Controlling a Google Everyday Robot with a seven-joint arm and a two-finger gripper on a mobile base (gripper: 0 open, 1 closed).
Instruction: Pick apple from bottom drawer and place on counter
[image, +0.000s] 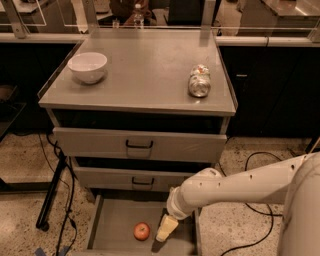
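The apple (141, 231), small, red with yellowish patches, lies on the grey floor of the bottom drawer (112, 225), which is pulled out at the foot of the cabinet. My gripper (164, 231) hangs from the white arm inside the drawer, just right of the apple and apart from it by a small gap. One pale finger (166, 227) shows, pointing down. The counter (145, 70) is the flat grey top of the cabinet, above and behind.
A white bowl (87, 66) stands on the counter's left, a crushed silver can (199, 80) on its right. Two upper drawers with black handles (139, 145) are closed. Black cables and a stand leg (52, 190) lie on the speckled floor at left.
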